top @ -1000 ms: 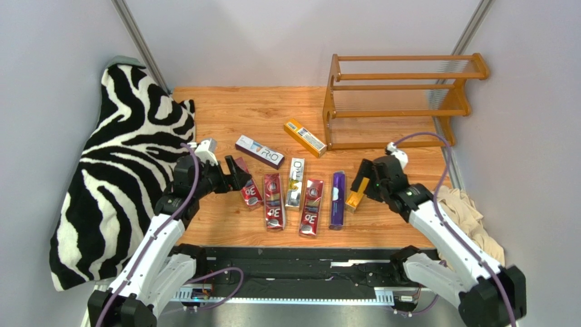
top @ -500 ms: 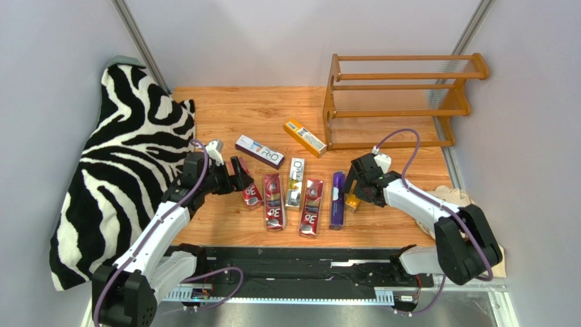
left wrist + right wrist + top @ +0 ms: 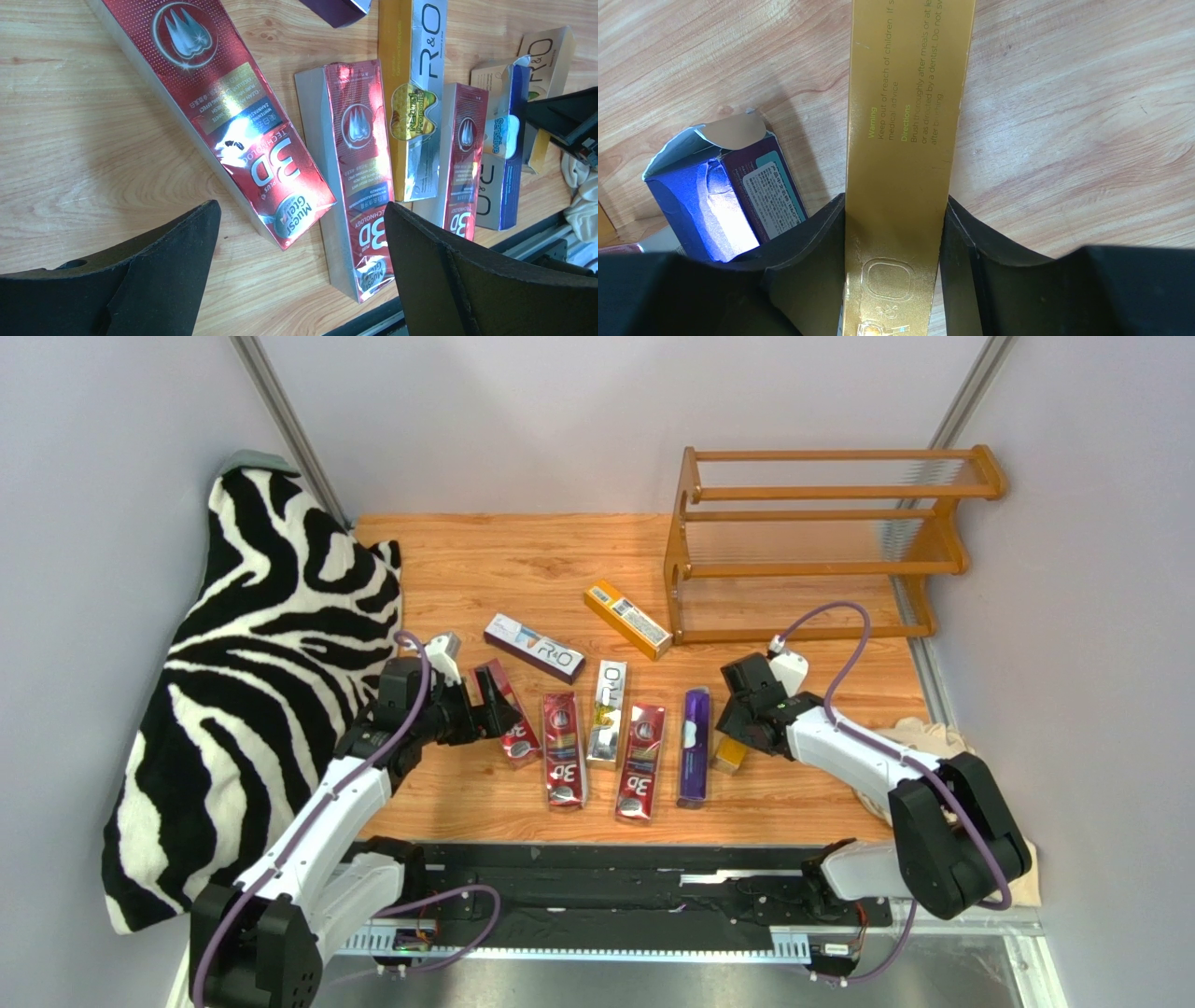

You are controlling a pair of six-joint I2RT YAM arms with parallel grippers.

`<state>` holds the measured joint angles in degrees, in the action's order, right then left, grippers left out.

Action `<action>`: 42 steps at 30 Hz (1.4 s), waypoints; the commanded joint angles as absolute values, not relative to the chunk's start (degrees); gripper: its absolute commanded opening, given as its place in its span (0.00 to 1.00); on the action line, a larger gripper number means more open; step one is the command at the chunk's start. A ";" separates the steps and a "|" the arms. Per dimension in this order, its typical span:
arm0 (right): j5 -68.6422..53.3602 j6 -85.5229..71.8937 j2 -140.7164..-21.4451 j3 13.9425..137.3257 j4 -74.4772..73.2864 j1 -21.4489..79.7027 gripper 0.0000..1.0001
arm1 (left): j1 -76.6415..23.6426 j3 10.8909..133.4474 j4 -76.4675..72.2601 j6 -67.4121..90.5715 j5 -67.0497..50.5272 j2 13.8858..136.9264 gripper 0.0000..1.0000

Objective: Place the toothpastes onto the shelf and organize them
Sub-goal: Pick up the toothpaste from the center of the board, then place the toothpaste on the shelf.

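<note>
The wooden shelf (image 3: 683,546) stands empty at the back right. My right gripper (image 3: 739,717) (image 3: 894,206) is shut on an orange-yellow toothpaste carton (image 3: 730,751) (image 3: 906,105) that lies on the table, a finger pressed on each long side. A purple carton (image 3: 693,746) (image 3: 717,189) lies just left of it. My left gripper (image 3: 491,703) (image 3: 302,210) hangs open over the near end of the leftmost red carton (image 3: 515,720) (image 3: 231,119). Two more red cartons (image 3: 563,748) (image 3: 643,762) and a white one (image 3: 608,710) lie in the row between. Another purple carton (image 3: 533,647) and an orange one (image 3: 627,618) lie farther back.
A zebra-print cloth (image 3: 239,672) covers the table's left edge. A beige cloth (image 3: 954,756) lies by the right edge, behind the right arm. Grey walls close in the back and both sides.
My right gripper has come down over the orange-yellow carton and shut on it. The left gripper has come down slightly, still open.
</note>
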<state>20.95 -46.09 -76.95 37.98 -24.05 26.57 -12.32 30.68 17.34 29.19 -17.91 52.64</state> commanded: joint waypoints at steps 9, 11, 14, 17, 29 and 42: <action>17.05 -41.23 -61.63 32.79 -23.02 27.59 0.35 | -13.97 29.27 13.72 30.32 -27.48 48.16 0.93; 14.42 -39.47 -54.81 31.30 -23.64 28.12 0.33 | -14.15 29.18 10.74 31.02 -32.40 47.99 0.94; 8.54 -37.18 -44.17 29.45 -24.17 28.56 0.31 | -15.38 27.52 3.89 33.57 -38.46 48.25 0.94; -1.64 -34.98 -36.41 28.65 -23.73 28.74 0.31 | -17.40 25.84 -3.59 36.82 -44.01 49.47 0.95; -29.88 -41.48 -27.07 24.87 -5.64 34.61 0.31 | -33.83 29.80 -24.06 44.64 -48.69 54.92 0.96; -21.01 -39.02 -39.45 31.46 2.10 55.19 0.31 | -43.94 33.75 -30.06 44.56 -43.16 63.46 0.83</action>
<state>-23.24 -40.18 -37.54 27.31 -5.72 52.71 -42.57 31.62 -24.08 44.18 -44.64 63.24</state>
